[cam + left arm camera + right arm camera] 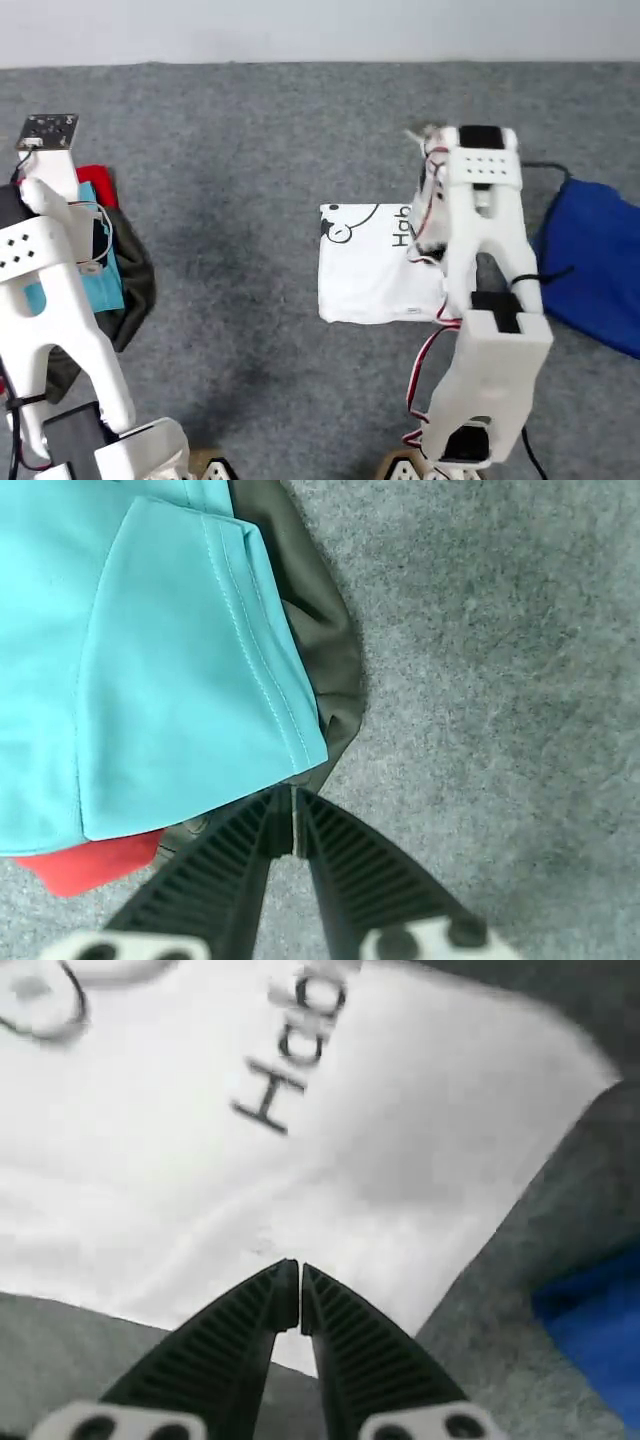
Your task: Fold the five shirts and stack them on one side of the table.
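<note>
**High view:** the folded white shirt (375, 265) lies mid-desk (250, 150), with a loose blue shirt (590, 265) beside it and the stack (110, 270) well apart.

**Left wrist view:** the left hand (293, 825), fingers together and empty, hangs over the teal shirt (150, 660), dark shirt (320, 630) and red shirt (90, 865).

**Right wrist view:** the right hand (298, 1295), fingers together, is at the white shirt's edge. It should probably open, pinch every layer, then lift level.
</note>
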### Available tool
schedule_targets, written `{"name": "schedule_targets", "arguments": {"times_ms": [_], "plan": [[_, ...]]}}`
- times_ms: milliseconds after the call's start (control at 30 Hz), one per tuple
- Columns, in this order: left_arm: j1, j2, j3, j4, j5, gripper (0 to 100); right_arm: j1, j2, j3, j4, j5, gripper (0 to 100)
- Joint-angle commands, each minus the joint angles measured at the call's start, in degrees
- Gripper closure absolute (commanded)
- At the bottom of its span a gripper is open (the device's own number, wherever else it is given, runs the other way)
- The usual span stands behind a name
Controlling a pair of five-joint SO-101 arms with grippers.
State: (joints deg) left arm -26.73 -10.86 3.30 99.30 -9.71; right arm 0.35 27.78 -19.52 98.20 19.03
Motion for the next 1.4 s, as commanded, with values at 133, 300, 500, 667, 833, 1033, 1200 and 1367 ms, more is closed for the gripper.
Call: {"name": "schedule_targets", "arguments": {"times_ms": [133, 300, 500, 667, 833, 1033, 1200, 1367], "plan": [[-0.44, -2.46, -0.22, 1.05, -0.18, 99, 12.26, 3.21, 4.66, -3.74, 8.35, 98.9], [-0.35, -2.46, -0.22, 1.05, -0.18, 99, 14.11, 2.59, 1.85, -1.89, 9.49, 98.9], [-0.35, -2.46, -0.22, 1.05, -0.18, 99, 7.08, -3.03, -2.99, 3.47, 8.26, 98.9], [-0.35, -2.55, -0.22, 1.05, -0.09, 99, 0.31, -5.85, -0.70, 3.91, 2.99, 98.9], [-0.44, -2.81, -0.22, 1.05, -0.09, 99, -0.40, -5.41, 8.88, 0.13, 3.16, 98.9], [-0.44, -2.81, -0.22, 1.05, -0.09, 99, 8.84, -3.38, 17.41, -4.88, 9.23, 98.9], [-0.44, -2.64, -0.22, 1.05, -0.09, 99, 13.23, -4.53, 14.51, -3.21, 10.73, 98.9], [-0.44, -2.81, -0.22, 1.05, -0.09, 99, 9.54, -8.13, 8.62, 1.27, 8.97, 98.9]]}}
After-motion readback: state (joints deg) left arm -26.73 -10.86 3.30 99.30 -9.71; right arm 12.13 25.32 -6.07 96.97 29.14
